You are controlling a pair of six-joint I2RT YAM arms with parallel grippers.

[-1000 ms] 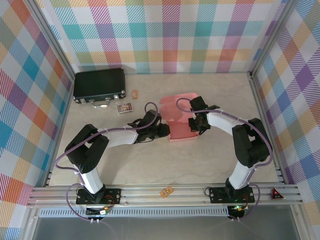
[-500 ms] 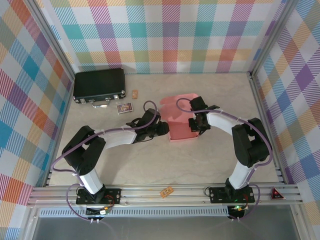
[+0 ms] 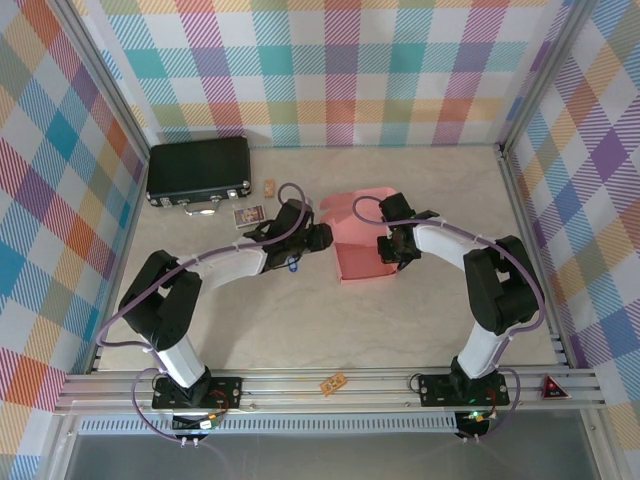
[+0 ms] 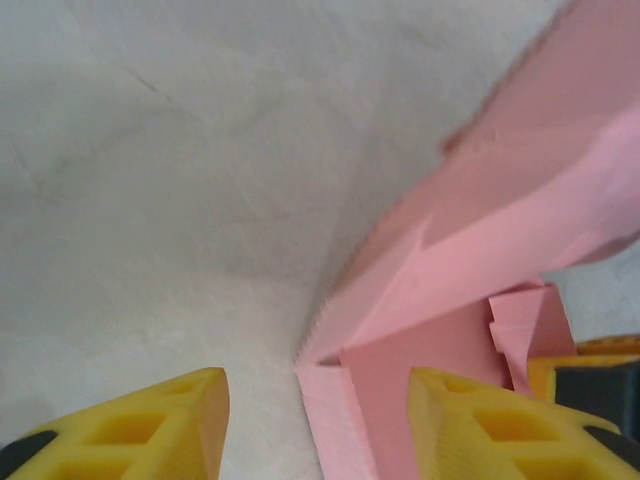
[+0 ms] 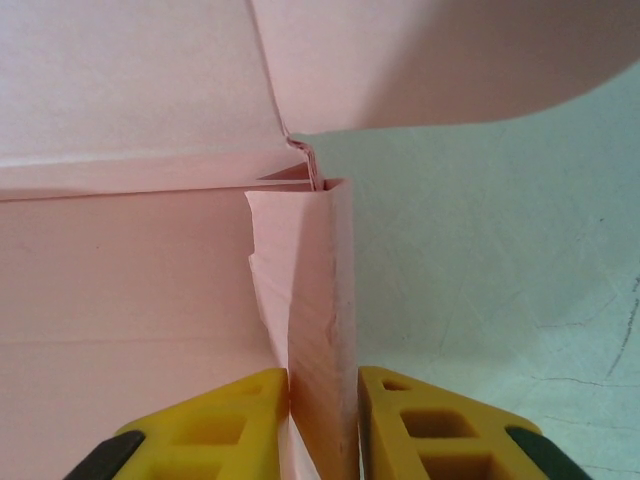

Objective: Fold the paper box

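Note:
The salmon-pink paper box [image 3: 362, 262] lies half folded at the table's middle, its rear flap [image 3: 350, 210] sloping up behind the base. In the top view my left gripper [image 3: 318, 237] sits at the box's back left corner. Its yellow fingers [image 4: 150, 425] stand apart in the left wrist view, and the corner of the box's left wall [image 4: 330, 400] lies between them, untouched. My right gripper [image 3: 388, 250] is at the right side. There the raised, doubled right wall [image 5: 320, 290] is pinched between my right gripper [image 5: 323, 410].
A black hard case [image 3: 199, 171] lies at the back left, with a small picture card [image 3: 249, 215] and a tan tag [image 3: 270, 187] near it. An orange tag [image 3: 333, 382] rests on the front rail. Checked walls close in the table.
My left gripper has moved from the box's left wall back toward its rear left corner. The rear flap has shifted slightly. The right gripper has held still on the right wall.

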